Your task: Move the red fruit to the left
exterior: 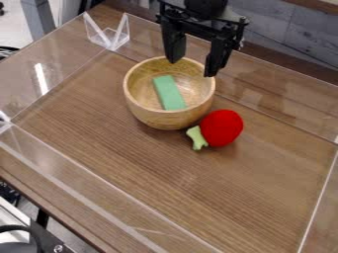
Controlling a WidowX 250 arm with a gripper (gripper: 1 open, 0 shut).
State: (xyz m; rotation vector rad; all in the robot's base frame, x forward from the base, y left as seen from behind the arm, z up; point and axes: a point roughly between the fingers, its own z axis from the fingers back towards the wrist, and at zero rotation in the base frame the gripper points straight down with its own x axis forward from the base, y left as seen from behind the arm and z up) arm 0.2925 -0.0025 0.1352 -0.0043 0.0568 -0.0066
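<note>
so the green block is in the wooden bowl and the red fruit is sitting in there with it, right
Not quite. The green block is in the wooden bowl, but the red fruit sits outside it on the table, beside the bowl's lower right rim. The camera view shows this.

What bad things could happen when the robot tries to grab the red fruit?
1. The red fruit is round, so it might squirt out of the fingers or roll.
2. It sits right against the wooden bowl, so a finger coming down could bump the rim and shove the bowl.
3. The open gripper hangs over the bowl, not the fruit, so it might grab the green block instead.
</note>
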